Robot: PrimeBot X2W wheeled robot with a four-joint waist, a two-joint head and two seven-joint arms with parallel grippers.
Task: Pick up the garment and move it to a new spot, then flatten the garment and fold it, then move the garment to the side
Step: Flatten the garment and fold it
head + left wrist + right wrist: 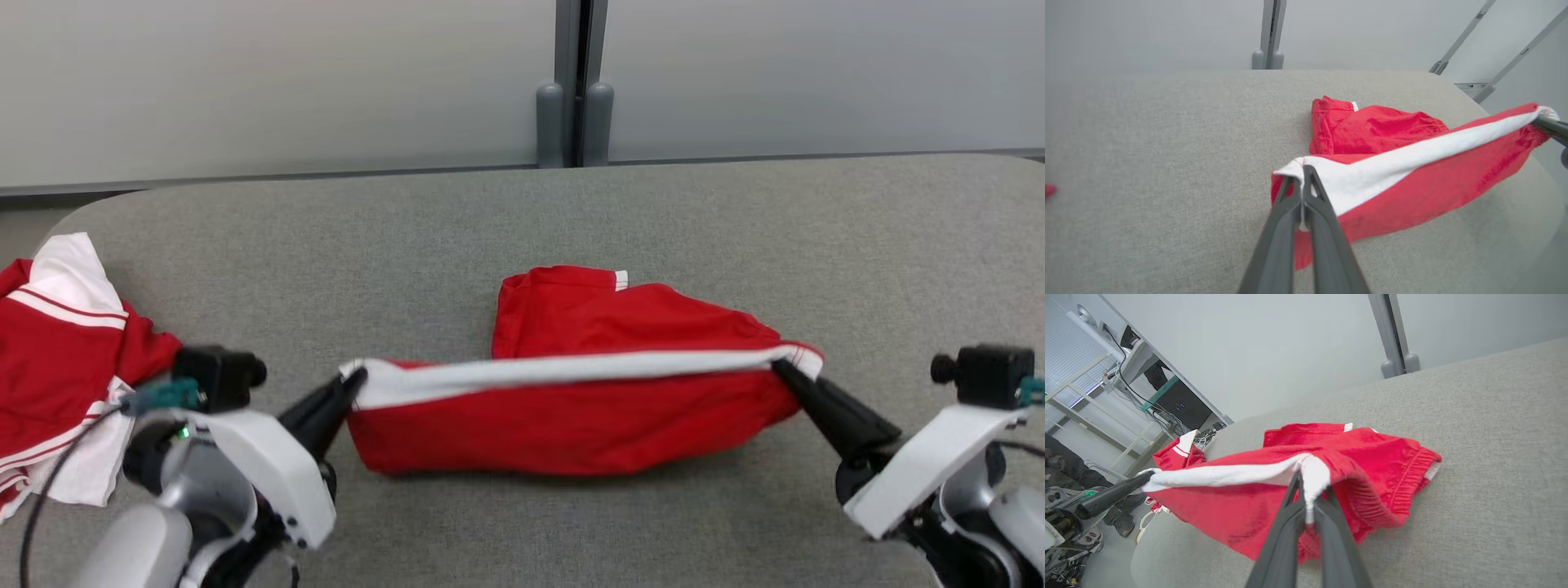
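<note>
- Broadly, a grey cloth-covered table [571, 212] spans the head view from edge to edge, and its far rim runs across the upper middle of the frame.
- Behind it, pale wall panels [245, 82] take up the top of the frame.
- The red garment [588, 408] with a white stripe sits at the centre of the frame. Its near edge is lifted and stretched taut between the two grippers, while its far part rests on the table.
- A second red-and-white garment [57, 343] lies crumpled at the left edge of the frame, on the table's corner.
- The left gripper [355, 380], at lower left, has its fingers pressed together, pinching the left end of the stripe.
- The right gripper [780, 367], at lower right, likewise has its fingers closed on the cloth at the right end of the stripe.
- A grey post [574, 122] stands at upper centre, splitting the panels.
</note>
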